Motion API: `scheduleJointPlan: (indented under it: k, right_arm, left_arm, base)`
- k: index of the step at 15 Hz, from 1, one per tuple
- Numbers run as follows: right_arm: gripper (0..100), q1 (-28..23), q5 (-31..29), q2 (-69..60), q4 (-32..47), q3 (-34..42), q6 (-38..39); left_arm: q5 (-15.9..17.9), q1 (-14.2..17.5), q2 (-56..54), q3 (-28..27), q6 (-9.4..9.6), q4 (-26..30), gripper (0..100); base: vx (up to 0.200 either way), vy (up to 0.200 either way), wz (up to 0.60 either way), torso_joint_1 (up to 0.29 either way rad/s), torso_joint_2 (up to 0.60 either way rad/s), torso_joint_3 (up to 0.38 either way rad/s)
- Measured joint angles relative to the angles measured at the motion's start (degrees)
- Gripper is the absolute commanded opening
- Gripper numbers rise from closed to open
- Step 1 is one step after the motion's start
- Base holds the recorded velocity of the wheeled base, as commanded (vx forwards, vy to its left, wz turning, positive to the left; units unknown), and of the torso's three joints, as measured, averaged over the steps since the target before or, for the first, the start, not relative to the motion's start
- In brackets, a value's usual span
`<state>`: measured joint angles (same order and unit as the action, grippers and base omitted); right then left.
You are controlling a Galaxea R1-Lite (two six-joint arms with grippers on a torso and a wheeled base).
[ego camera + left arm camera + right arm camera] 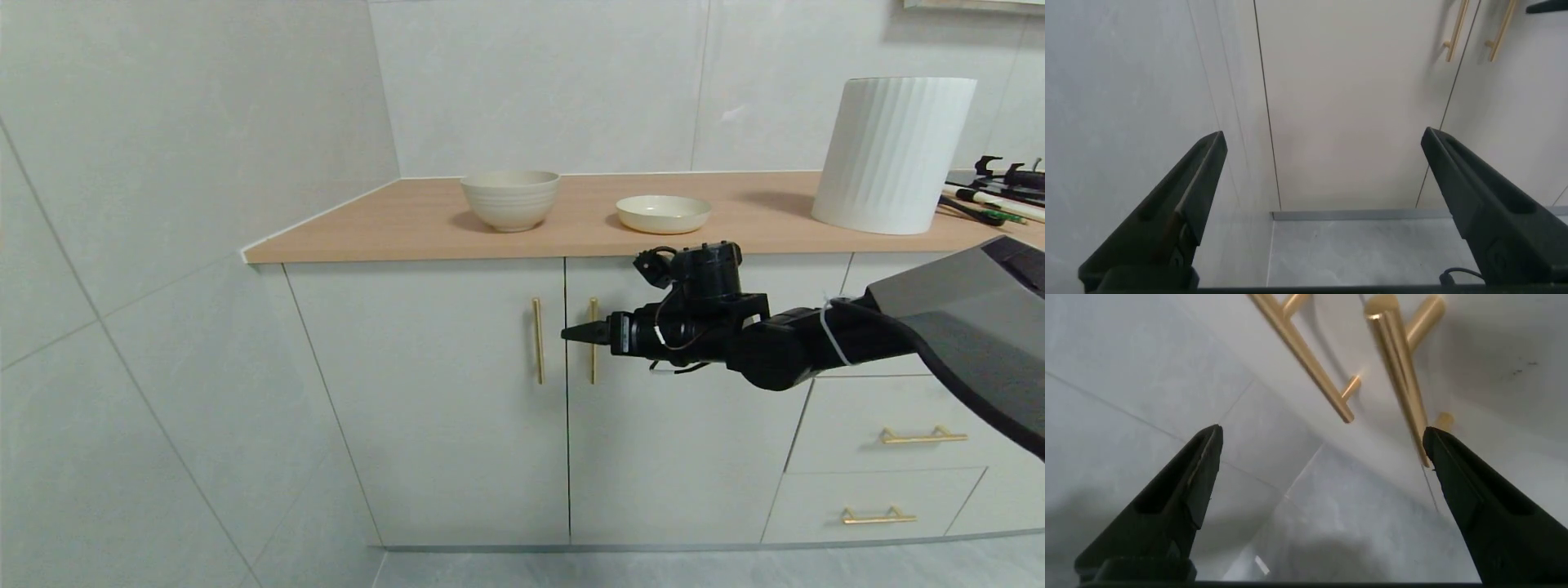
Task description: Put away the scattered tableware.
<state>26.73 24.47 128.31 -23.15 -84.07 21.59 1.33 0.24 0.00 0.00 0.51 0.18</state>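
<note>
- Head view: bowl [510, 198] on the wooden counter [392, 220], shallow dish [662, 213] at its 3 o'clock, well apart.
- At 3 o'clock of the dish, a white ribbed container [894, 153]; past it, thin tools [992, 204], cut off by the frame edge, hard to identify.
- Right gripper [571, 332] at 6 o'clock of the dish, before 2 brass door handles [537, 340]; edge-on here, gap hidden.
- Right wrist view: fingers spread wide, empty, handles just ahead; contact hard to judge.
- Left wrist view: left gripper [1323, 137] spread apart, empty, facing the lower cabinet door [1347, 122] and floor [1355, 253].
</note>
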Motion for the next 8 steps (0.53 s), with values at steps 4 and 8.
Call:
scheduleJointPlan:
  k: [4,8]
  right_arm:
    - [100,-0.11,-0.27,1.9,-2.38,-1.07,1.8]
    - [100,-0.09,-0.68,3.83,-6.9,-1.29,1.95]
  left_arm:
    - [0.0,0.0,0.0,0.0,0.02,0.0,100]
    - [0.0,0.0,0.0,0.0,0.02,-0.02,100]
  base:
    - [0.0,0.0,0.0,0.0,0.0,0.0]
    - [0.0,0.0,0.0,0.0,0.0,0.0]
